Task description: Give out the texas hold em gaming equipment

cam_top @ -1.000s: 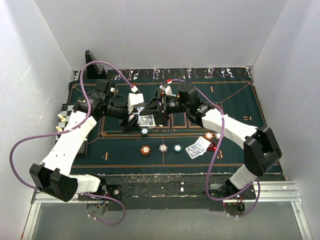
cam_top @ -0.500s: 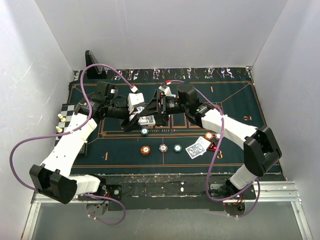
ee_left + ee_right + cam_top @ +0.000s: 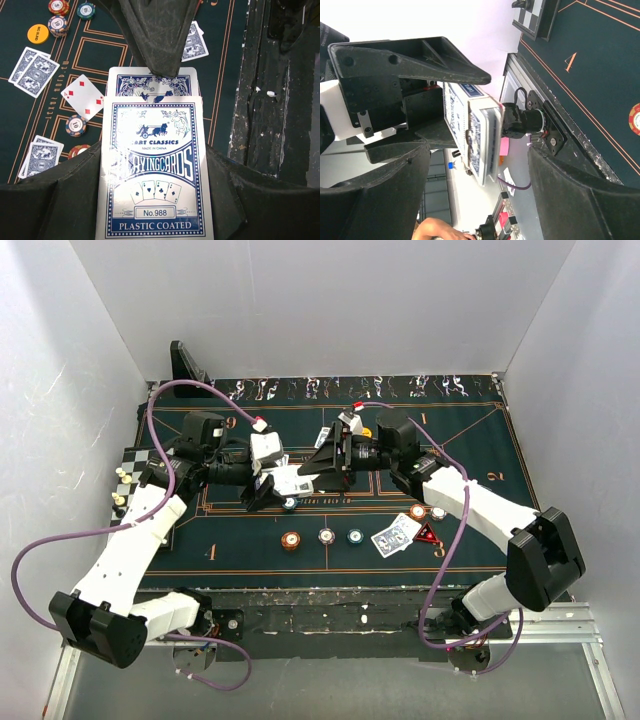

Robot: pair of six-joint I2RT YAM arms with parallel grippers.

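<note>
1. The card pack (image 3: 152, 175) is clamped by its long edges in the left gripper (image 3: 155, 150), with its printed face toward that wrist
2. The right gripper (image 3: 477, 152) is spread wide, with the pack edge-on between its fingers; contact cannot be told
3. The pack is judged light, stiff and slick-coated; a firm hold across the flat faces is advised, lest it slip

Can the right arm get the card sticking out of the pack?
Likely yes: the card juts clear of the pack in the left fingers, and the open right gripper faces it.
</note>
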